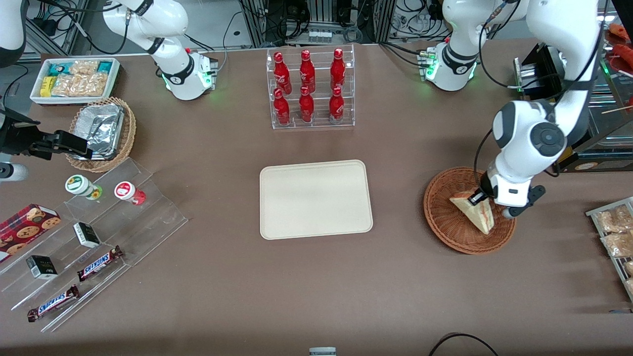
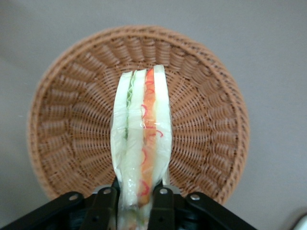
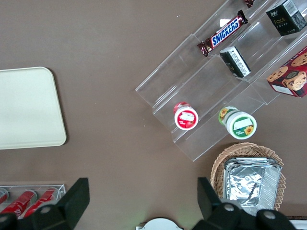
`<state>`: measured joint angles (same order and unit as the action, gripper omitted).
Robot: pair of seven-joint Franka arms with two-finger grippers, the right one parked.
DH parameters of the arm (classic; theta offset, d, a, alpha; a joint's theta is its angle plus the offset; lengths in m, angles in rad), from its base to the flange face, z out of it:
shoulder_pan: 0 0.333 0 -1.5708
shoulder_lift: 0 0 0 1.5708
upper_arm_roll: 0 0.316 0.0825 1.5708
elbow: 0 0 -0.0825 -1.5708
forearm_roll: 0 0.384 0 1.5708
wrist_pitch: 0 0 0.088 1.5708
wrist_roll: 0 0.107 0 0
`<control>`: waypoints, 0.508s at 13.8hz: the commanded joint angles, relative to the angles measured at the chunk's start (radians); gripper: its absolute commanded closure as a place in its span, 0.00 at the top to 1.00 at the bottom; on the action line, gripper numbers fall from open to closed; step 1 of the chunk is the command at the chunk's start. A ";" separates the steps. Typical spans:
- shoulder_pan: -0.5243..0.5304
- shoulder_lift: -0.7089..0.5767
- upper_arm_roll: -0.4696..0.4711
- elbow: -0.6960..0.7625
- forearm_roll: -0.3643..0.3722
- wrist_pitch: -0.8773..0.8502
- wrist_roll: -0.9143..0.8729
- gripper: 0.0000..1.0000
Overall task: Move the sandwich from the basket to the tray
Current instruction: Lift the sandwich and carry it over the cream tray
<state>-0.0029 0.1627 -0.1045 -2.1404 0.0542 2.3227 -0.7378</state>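
Observation:
The sandwich [image 1: 475, 212], a pale bread wedge with red and green filling in clear wrap, hangs over the reddish-brown wicker basket [image 1: 445, 217] at the working arm's end of the table. My left gripper [image 1: 480, 198] is shut on the sandwich's upper end and holds it above the basket. In the left wrist view the sandwich [image 2: 141, 143] sits edge-on between the black fingers [image 2: 162, 206], with the basket [image 2: 206, 120] below it and nothing else in it. The cream tray [image 1: 315, 199] lies bare at the table's middle, also seen in the right wrist view [image 3: 26, 108].
A clear rack of red bottles [image 1: 309, 89] stands farther from the camera than the tray. A tan basket with a foil container [image 1: 101, 131], a white snack bin [image 1: 74, 79] and acrylic shelves with snacks [image 1: 89, 237] lie toward the parked arm's end. Packets [image 1: 615, 237] lie near the basket.

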 commanded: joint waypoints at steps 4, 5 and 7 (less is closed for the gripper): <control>-0.119 0.021 -0.066 0.279 0.033 -0.319 -0.023 0.00; -0.170 0.029 -0.066 0.309 0.030 -0.342 -0.031 0.00; -0.260 0.032 -0.066 0.346 0.027 -0.347 -0.072 0.00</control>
<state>-0.1888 0.1642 -0.1758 -1.8591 0.0686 2.0071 -0.7691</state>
